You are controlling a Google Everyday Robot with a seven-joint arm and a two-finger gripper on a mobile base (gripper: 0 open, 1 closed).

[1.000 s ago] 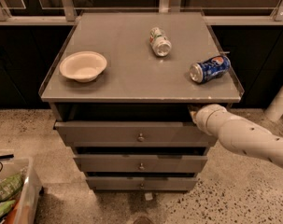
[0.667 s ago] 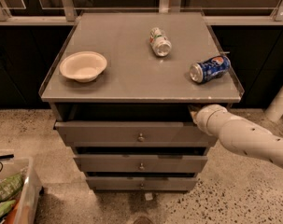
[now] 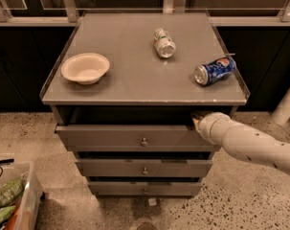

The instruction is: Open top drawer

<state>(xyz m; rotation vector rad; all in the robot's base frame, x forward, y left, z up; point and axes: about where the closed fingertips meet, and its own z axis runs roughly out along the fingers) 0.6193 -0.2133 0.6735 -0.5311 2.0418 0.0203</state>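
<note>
The top drawer (image 3: 111, 137) is the widest grey drawer of three, with a small round knob (image 3: 144, 142) at its centre. It stands pulled out a little, with a dark gap between its front and the cabinet top. My white arm (image 3: 250, 144) comes in from the right. My gripper (image 3: 196, 119) is at the drawer's upper right corner, reaching into the dark gap just under the tabletop edge. Its tip is mostly hidden there.
On the grey cabinet top (image 3: 130, 75) lie a cream bowl (image 3: 85, 68) at left, a green-white can (image 3: 164, 43) and a blue Pepsi can (image 3: 214, 71) on their sides. Two narrower drawers (image 3: 143, 167) sit below. A bin with packets (image 3: 10, 200) stands on the floor at left.
</note>
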